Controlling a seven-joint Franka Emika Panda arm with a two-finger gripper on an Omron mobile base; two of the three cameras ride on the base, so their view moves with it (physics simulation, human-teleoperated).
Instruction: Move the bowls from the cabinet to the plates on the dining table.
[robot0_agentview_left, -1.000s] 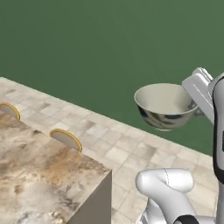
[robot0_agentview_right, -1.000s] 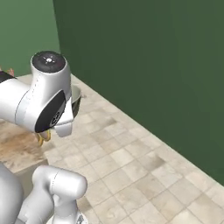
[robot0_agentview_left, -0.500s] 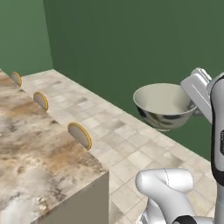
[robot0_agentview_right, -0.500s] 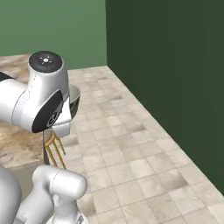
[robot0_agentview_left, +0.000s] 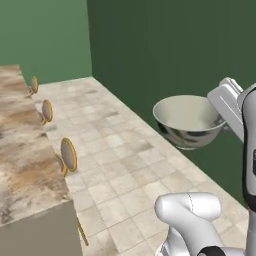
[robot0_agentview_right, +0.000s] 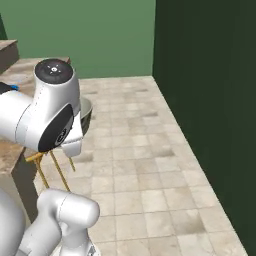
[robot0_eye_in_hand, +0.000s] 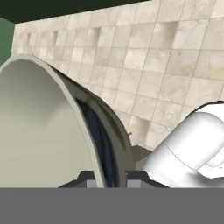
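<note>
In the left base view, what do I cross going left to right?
Dining table → stools → tiled floor → grey-white bowl → gripper clamped on its rim.

No readable text, label or number appears on anything (surfaces are plain or patterned).

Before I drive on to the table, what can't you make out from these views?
- The plates: nothing on the dining table is readable as a plate; the left base view's edge cuts its top.
- Grey-white bowl: in the right base view the arm's white joint covers all but its right side.
- Gripper: in the hand view only the tip of each finger shows, though it is clamped on the rim.
- Stools: seats seen edge-on, legs mostly hidden by the table.
</note>
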